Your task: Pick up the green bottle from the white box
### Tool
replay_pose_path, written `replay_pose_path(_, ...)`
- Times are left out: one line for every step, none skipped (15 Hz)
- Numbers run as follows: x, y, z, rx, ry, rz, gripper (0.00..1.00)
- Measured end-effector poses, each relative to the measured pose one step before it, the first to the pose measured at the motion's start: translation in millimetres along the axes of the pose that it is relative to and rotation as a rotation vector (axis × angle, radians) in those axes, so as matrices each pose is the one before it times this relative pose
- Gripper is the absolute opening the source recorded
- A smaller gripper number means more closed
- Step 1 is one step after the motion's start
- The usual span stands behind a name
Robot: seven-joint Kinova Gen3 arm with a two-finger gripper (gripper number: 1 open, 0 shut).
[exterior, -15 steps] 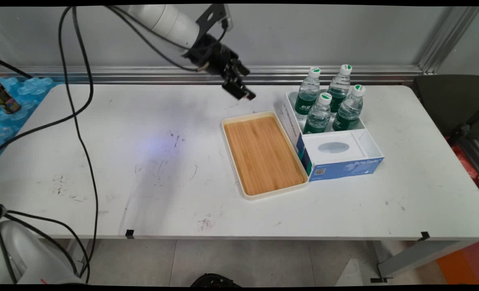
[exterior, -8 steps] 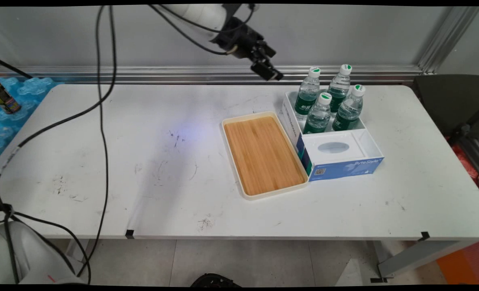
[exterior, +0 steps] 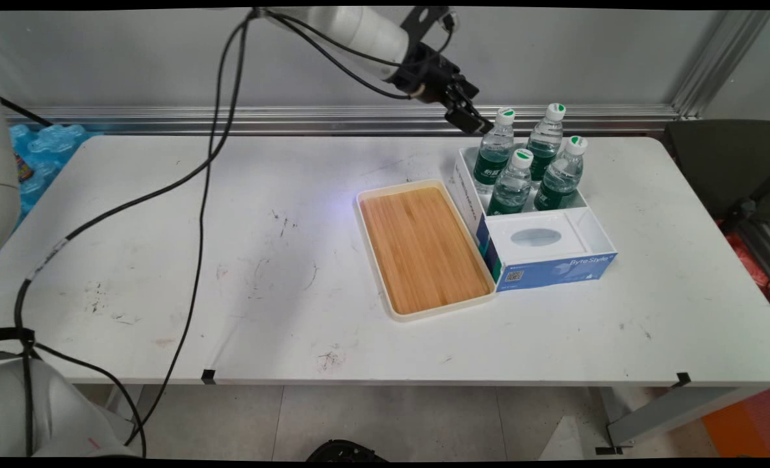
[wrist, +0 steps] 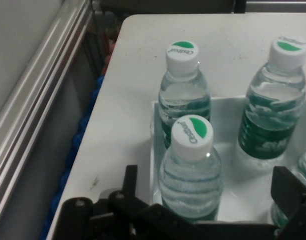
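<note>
Just beside the rear-left bottle (exterior: pixel 495 153), the end effector (exterior: pixel 470 121) hovers, fingers apart; nothing held.

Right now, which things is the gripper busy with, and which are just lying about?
At the gripper:
- gripper, open, next to the rear-left water bottle
- white box holding the four bottles

Lying about:
- bamboo tray, nothing on it
- tissue box
- black cables
</note>
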Motion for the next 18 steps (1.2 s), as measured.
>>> replay_pose_path(-1.47, -1.29, 7.94, 0.00019, 0.00341, -0.00358, 1.0)
replay_pose_path(-1.28, -1.25, 7.85, -0.00014, 0.0029, -0.00282, 1.0)
replay_pose_path(-1.65, -1.06, 6.27, 0.00018, 0.0014, -0.00316, 1.0)
replay_pose_path(-2.18, -1.28, 6.6, 0.00073, 0.00106, -0.004, 1.0)
replay_pose_path(-1.85, -0.77, 5.61, -0.00045, 0.00012, -0.00284, 1.0)
replay_pose_path(-2.47, -0.91, 6.67, -0.00066, -0.00001, -0.00351, 1.0)
replay_pose_path(-1.83, -0.51, 4.65, -0.00085, -0.00017, -0.00259, 1.0)
replay_pose_path(-2.12, -0.36, 5.07, -0.00117, -0.00009, -0.00224, 1.0)
replay_pose_path(-1.86, -0.24, 4.88, -0.001, -0.00014, -0.00099, 1.0)
replay_pose_path(-1.54, -0.17, 3.85, -0.00054, -0.00008, -0.00024, 1.0)
replay_pose_path(-1.79, -0.27, 4.14, 0.00026, 0.0002, -0.00007, 1.0)
replay_pose_path(-1.51, -0.24, 4.12, 0.0005, 0.00064, -0.00028, 1.0)
replay_pose_path(-1.24, -0.24, 3.16, 0.00079, 0.00063, -0.00035, 1.0)
replay_pose_path(-1.55, -0.22, 3.47, 0.00071, 0.001, -0.00117, 1.0)
replay_pose_path(-1.44, -0.06, 3.17, -0.00008, 0.00068, -0.00082, 1.0)
replay_pose_path(-1.21, 0.09, 2.5, -0.00072, 0.00038, -0.00052, 1.0)
replay_pose_path(-1.42, 0.35, 2.66, -0.002, -0.00027, -0.00046, 1.0)
replay_pose_path(-1.36, 0.3, 2.2, -0.00167, -0.00024, -0.00061, 1.0)
